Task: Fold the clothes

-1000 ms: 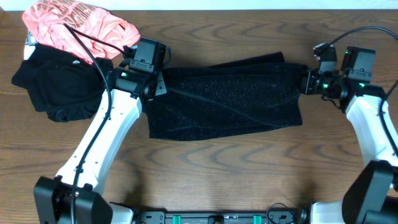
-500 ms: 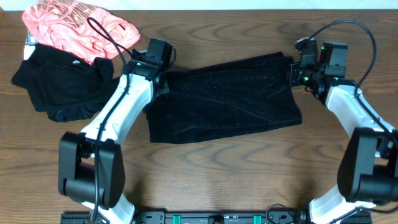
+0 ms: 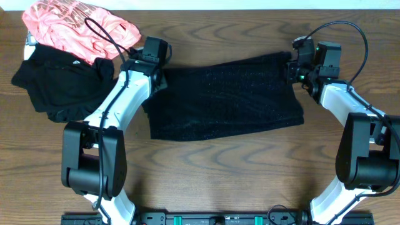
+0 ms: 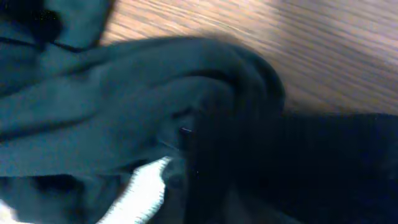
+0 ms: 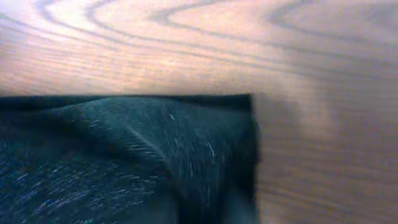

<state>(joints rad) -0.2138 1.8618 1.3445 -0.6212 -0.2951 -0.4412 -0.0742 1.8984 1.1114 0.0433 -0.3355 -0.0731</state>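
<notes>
Arms stretched to speckled black garment (image 3: 225, 103), left gripper (image 3: 158, 76) and right gripper (image 3: 291, 69) at its far corners, claw spread indiscernible.

Both wrist views are blurred. Overhead, the left gripper (image 3: 161, 67) and right gripper (image 3: 292, 67) cover the black garment's (image 3: 225, 97) upper corners; jaws unreadable.

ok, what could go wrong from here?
1. The left gripper sits in bunched cloth at the corner of the speckled garment. The views don't show whether its jaws have let go, so pulling away could drag the fold open.
2. The garment's far edge runs slanted, so the next fold may come out crooked.
3. The left arm's cable loops over the pink shirt; a wide swing might tug it.
</notes>
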